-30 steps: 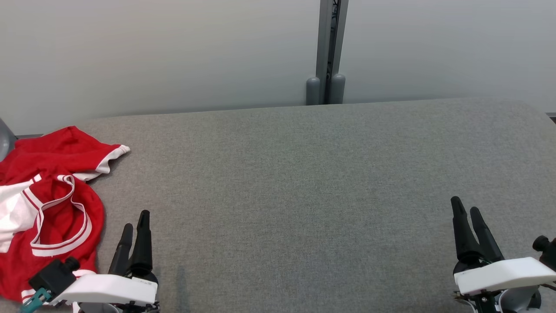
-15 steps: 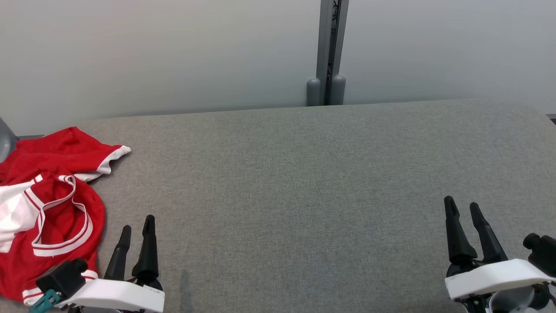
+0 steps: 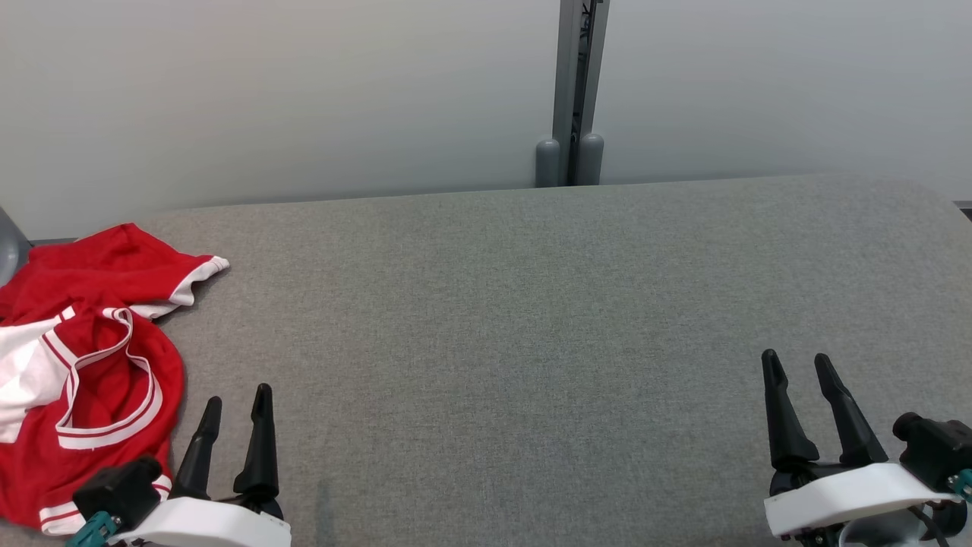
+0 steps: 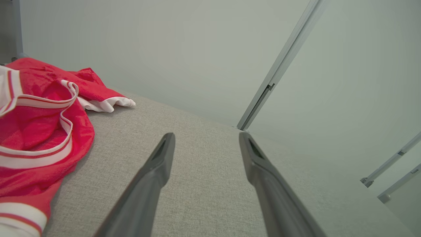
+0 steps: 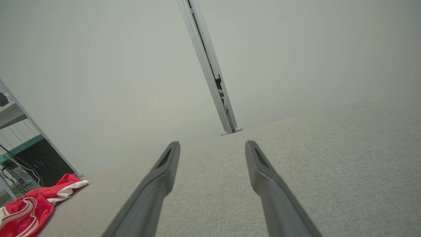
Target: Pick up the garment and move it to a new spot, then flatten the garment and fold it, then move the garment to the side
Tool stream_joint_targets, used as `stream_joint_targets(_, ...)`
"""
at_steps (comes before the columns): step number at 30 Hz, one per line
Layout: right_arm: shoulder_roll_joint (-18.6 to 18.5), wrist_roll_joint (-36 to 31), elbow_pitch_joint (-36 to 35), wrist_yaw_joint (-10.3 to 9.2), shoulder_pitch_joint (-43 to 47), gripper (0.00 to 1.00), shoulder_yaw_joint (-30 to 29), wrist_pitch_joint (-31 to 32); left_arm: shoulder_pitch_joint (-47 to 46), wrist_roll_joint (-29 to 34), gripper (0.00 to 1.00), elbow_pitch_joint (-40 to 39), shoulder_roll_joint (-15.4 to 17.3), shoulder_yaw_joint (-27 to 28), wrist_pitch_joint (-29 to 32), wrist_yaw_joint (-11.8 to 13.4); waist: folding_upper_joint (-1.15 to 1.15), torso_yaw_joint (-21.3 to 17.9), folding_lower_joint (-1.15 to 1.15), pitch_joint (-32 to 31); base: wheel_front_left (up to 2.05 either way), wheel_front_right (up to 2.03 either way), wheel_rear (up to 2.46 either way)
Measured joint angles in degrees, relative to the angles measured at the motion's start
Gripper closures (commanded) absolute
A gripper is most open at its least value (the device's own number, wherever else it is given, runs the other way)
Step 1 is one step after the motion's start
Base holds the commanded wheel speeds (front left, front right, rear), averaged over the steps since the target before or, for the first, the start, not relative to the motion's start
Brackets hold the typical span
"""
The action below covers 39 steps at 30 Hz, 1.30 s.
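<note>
A grey, cloth-covered worktop (image 3: pixel 531 304) is seen spreading wide ahead of both pincers. It is backed by a plain pale wall (image 3: pixel 304 91), which is divided by a grey upright post (image 3: pixel 571 91). The left pincer (image 3: pixel 238 394) is held low over the near edge, its fingers pointed towards the wall and parted wide, with nothing between them. The garment (image 3: pixel 83 357) (red with white trim, crumpled in a heap) lies on the worktop just left of that pincer and is not touched by it. The right pincer (image 3: pixel 796 355) is posed likewise at the near edge, well apart from the garment, fingers spread wide and empty. From the right wrist, a shelf (image 5: pixel 13 115) with cables is made out beyond the garment.
</note>
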Motion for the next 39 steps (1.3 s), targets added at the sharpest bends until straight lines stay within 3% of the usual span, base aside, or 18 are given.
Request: stream_joint_targets(39, -0.20, -18.11, -0.35, 0.01, 1.53, 0.00, -0.24, -4.87, 3.04, 19.11, 0.00, 0.43, 0.67, 2.03, -4.89, 1.54, 0.00, 0.04, 0.00, -0.51, 0.00, 0.00, 0.00)
